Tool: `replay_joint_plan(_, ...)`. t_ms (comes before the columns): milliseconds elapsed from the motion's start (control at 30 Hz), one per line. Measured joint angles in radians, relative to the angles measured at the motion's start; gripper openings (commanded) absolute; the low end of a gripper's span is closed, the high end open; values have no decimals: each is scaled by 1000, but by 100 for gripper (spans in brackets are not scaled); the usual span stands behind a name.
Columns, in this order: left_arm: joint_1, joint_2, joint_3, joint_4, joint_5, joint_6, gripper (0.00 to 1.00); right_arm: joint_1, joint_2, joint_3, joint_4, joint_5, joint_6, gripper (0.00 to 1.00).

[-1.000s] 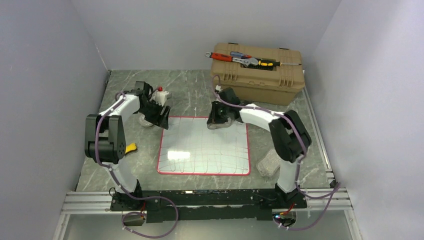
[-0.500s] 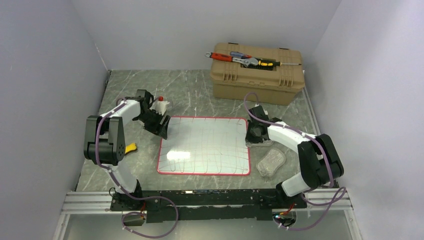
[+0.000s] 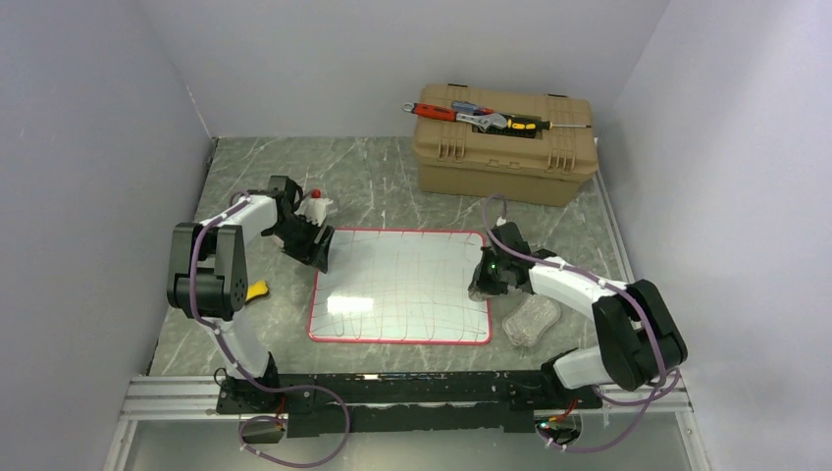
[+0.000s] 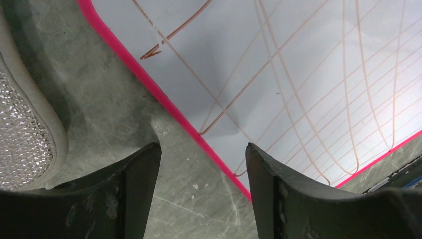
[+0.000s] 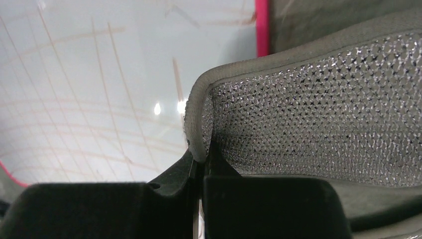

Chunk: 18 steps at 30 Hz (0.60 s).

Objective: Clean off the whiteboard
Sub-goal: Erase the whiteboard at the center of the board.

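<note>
Your right claw (image 3: 488, 279) is clamped on the folded edge of a grey mesh cloth (image 5: 318, 109), its fingers pressed together under the bunched fabric. It sits at the right rim of the whiteboard (image 3: 392, 294), about midway along that edge. The board lies flat on the table (image 3: 373, 186) between your two arms, its near rim close to the rail (image 3: 392, 391) at the arm bases and its far rim a short way in front of the toolbox (image 3: 505, 157). Your left claw (image 4: 201, 155) hangs with its fingers spread wide, holding nothing, and straddles the red rim at the far left corner. A bottle (image 3: 316, 205) stands just behind it, and a mesh pad (image 4: 22, 134) lies on the marble just outside that rim. On the right, a second pad (image 3: 531, 319) takes up the strip between the board and the table's side edge, just beside your right arm. A yellow item (image 3: 257, 289) lies off the left rim, near your left arm. The pen marks are thin crossing lines and curves in a rough grid. Any print on the tools (image 3: 481, 115) atop the toolbox is too small to read.
</note>
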Motion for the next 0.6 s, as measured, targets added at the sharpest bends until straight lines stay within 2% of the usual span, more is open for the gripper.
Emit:
replay_joint_plan(167,0,26,36,-1,0,-13,67,-15,-48,-6,-95,-24,5,0)
replay_joint_plan(300,0,39,55,2,-5,-14,66,-110,-110,14,-237,33,-26,0)
replay_joint_plan(400,0,39,57,0,-12,-14,65,-126,-138,18,-294,72,-34,0)
replay_joint_plan(600,0,39,54,0,-16,-14,63,-119,-127,-5,-307,51,-34,0)
